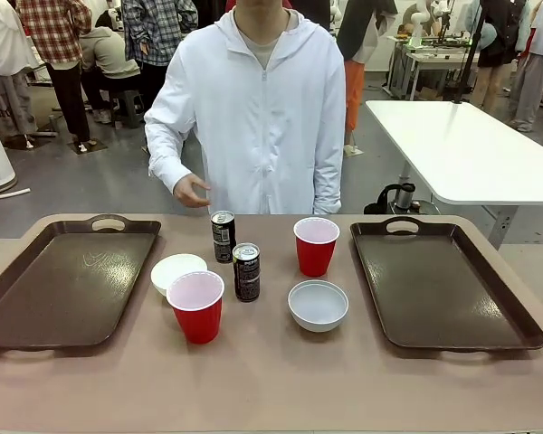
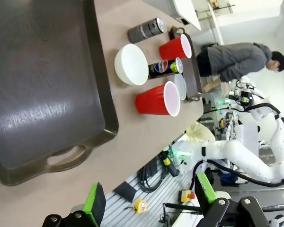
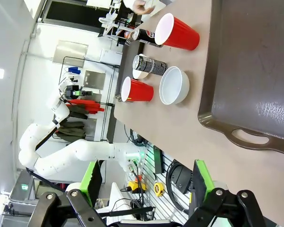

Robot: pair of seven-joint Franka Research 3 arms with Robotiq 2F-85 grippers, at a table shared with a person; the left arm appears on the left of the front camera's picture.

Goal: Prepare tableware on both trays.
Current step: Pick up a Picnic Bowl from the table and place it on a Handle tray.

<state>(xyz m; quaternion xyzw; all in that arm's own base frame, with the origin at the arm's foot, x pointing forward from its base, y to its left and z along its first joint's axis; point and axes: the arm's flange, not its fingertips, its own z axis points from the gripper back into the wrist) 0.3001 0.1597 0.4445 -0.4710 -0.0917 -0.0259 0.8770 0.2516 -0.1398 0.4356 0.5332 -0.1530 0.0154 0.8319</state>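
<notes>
1. Near red cup (image 1: 196, 307) is the closest piece. It stands upright on the bare table (image 1: 271, 389) between the trays, just beside the left bowl (image 1: 176, 271) and the near can (image 1: 246, 271). Risk: fingers coming down around it nudge a neighbour. The thin wall probably buckles under a hard squeeze.
2. The near can and far can (image 1: 223, 236) stand upright, close together. They are slim and tall, so my guess is a side brush tips one and it rolls into the cups.
3. Right bowl (image 1: 318, 305) sits just in front of the far red cup (image 1: 316, 246). A rim pinch on a smooth round bowl may slip, and a drop could knock the cup over.
4. Left tray (image 1: 63, 285) and right tray (image 1: 439, 285) both hold nothing; all six pieces sit mid-table. The rims are raised, so a low carry could clip one and spill the piece.
5. Left gripper (image 2: 149, 196) and right gripper (image 3: 146, 177) have jaws spread wide with nothing between the pads, both well back from the cluster. Two arms heading into the same tight middle could collide. Safer to take outer pieces first, one arm at a time.
6. Person's hand (image 1: 192, 191) hangs at the far edge, near the far can. Reaching for that can risks contact if the hand comes in.
</notes>
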